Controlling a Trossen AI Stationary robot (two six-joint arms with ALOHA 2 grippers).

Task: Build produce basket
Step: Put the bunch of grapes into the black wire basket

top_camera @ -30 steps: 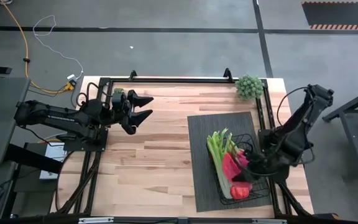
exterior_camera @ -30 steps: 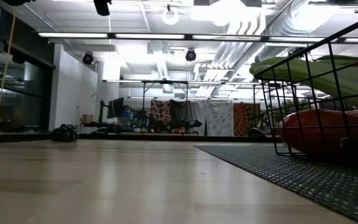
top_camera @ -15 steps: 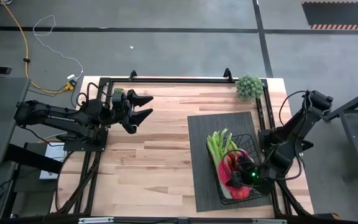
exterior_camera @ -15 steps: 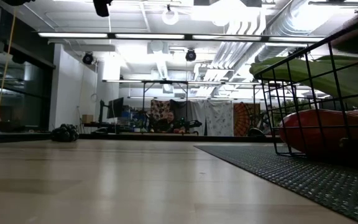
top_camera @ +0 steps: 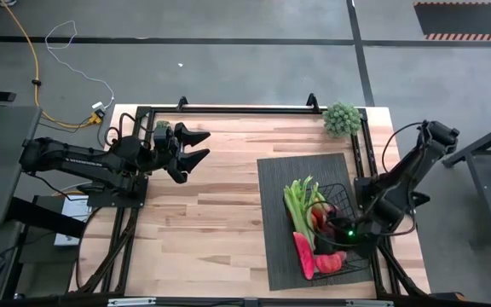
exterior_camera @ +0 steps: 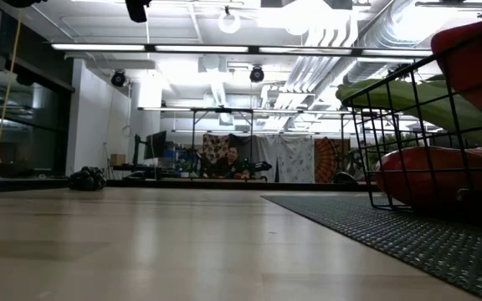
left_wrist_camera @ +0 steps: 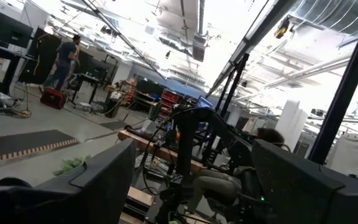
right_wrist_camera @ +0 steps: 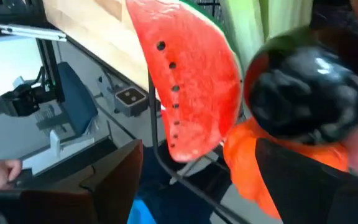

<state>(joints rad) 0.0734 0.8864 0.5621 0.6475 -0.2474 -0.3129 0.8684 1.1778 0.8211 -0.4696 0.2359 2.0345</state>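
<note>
The black wire basket (top_camera: pixel 345 198) stands on the grey ribbed mat at the table's right. In it lie green celery (top_camera: pixel 297 199), an orange-red mango (top_camera: pixel 331 263) and a dark glossy eggplant (right_wrist_camera: pixel 306 93). A watermelon slice (top_camera: pixel 303 254) leans against the basket's left wall, at its near end; in the low view its red flesh (exterior_camera: pixel 475 54) stands above the rim. My right gripper (top_camera: pixel 332 228) hovers open inside the basket, its fingers either side of the slice's lower end (right_wrist_camera: pixel 185 146), apart from it. My left gripper (top_camera: pixel 198 146) waits open over the table's far left.
The ribbed mat (top_camera: pixel 284 175) lies under the basket, with bare wood to its left. A small green plant (top_camera: pixel 342 118) sits at the far right corner. A black frame rail (top_camera: pixel 228 109) runs along the far edge. A person sits far back in the room (exterior_camera: pixel 229 159).
My right gripper dipped toward the near end of the basket, then drew back a little toward the far edge. The watermelon slice moved from the basket's middle to its near left side and now leans against the wall; in the low view its red top has risen above the rim.
</note>
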